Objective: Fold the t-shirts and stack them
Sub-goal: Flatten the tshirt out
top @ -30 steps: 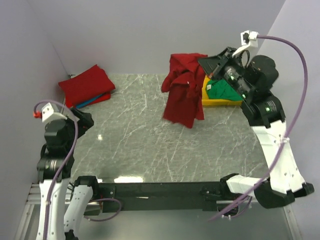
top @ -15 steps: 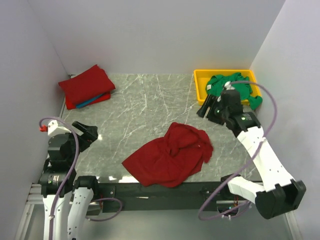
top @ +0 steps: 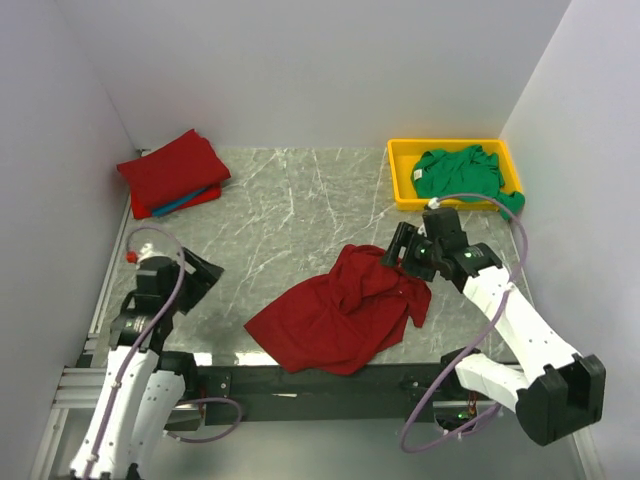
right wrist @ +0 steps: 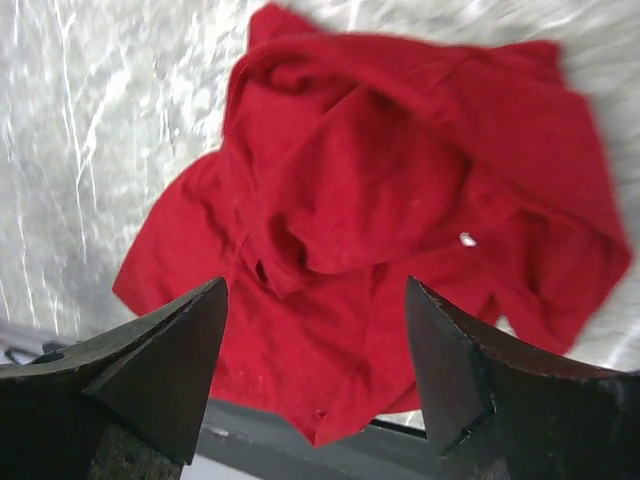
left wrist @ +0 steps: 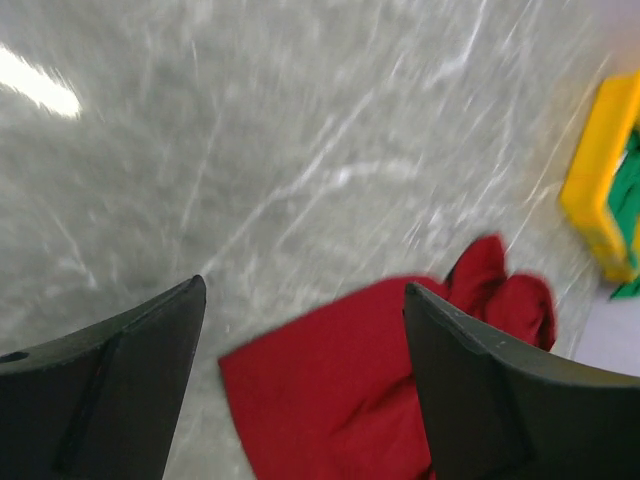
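Dark red t-shirt [top: 340, 315] is now down on the surface [top: 270, 230], no longer hanging from the right hand [top: 397, 252] up by the yellow tray [top: 402, 180]. Since half a second ago the right hand has dropped to the shirt's far right edge and the left hand [top: 205, 272] has shifted in toward it.

Right hand: fingers spread, nothing between them, above the bunched cloth. Left hand: fingers spread, empty, over bare surface left of the shirt.

The shirt is crumpled, sleeves and collar hard to sort out, and its near hem laps over the front edge of the surface. The folded red stack [top: 172, 168] sits in the far left corner. A blue t-shirt [top: 186, 203] under it is mostly hidden, only a thin edge showing. The green t-shirt [top: 455, 175] lies in the tray, with one part draped over the right rim.

Left wrist view is blurred, with the tray and green cloth cut off at the right border. There is a small white tag [top: 417, 175] on the green shirt and a white speck on the red one in the right wrist view. No writing can be read.
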Available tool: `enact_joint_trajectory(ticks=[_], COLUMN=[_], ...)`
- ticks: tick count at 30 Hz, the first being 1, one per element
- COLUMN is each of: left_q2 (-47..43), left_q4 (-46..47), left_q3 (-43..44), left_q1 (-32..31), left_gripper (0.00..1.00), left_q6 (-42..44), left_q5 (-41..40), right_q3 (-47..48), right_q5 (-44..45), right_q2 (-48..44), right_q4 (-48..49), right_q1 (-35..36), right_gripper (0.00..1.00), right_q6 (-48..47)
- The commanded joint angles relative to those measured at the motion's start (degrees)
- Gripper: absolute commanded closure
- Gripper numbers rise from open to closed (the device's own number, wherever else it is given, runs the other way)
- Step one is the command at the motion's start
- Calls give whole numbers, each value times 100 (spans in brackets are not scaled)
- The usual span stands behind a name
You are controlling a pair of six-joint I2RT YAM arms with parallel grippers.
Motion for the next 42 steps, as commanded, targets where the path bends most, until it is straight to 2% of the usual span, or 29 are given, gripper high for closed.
enact_joint_trajectory(ticks=[1, 2, 4, 5, 6, 9, 14, 17, 19, 24, 37, 41, 42], left_q2=[273, 387, 878, 1080, 1456, 1863, 1961, 1953, 1882, 2084, 2655, 2866, 2884], left_q4=[418, 488, 515, 497, 375, 102, 479, 479, 453, 321, 549, 647, 638], left_q3=[-171, -162, -49, 22, 92, 269, -363, -671, -795, -742, -742, -795, -803], left_q1=[-650, -1149, -1652, -2116, -2320, -2840, -2990, -3183, -3262, -3386, -3764, -3825, -3834], left_gripper=[14, 14, 13, 13, 13, 11, 20, 30, 40, 46, 50, 60, 67], left_q6=[-704, -766, -889, -916, -942, -1135, -1425, -1680, -1759, -1733, -1856, -1909, -1909], left_q5=[-354, -547, -1064, -1198, -1356, -1850, -1324, -1262, -1296, -1411, -1455, -1411, -1419], right_q3=[93, 102, 189, 225, 268, 427, 655, 629, 516, 401, 445, 427, 453], right_q5=[-201, -210, -236, -254, -245, -245, -254, -254, -306, -324, -210, -192, -175], right_q2=[190, 225, 401, 454, 567, 752, 999, 1052, 1069, 1183, 1395, 1535, 1561], right_q4=[431, 457, 528, 537, 537, 572, 642, 686, 774, 809, 844, 879, 897], right_q1=[243, 278, 357, 375, 393, 445, 559, 630, 665, 744, 1025, 1122, 1140], right_gripper=[23, 23, 23, 23, 23, 23, 23, 24, 24, 24, 25, 25, 25], right_q6=[101, 118, 127, 136, 127, 92, 57, 109, 153, 145, 92, 66, 48])
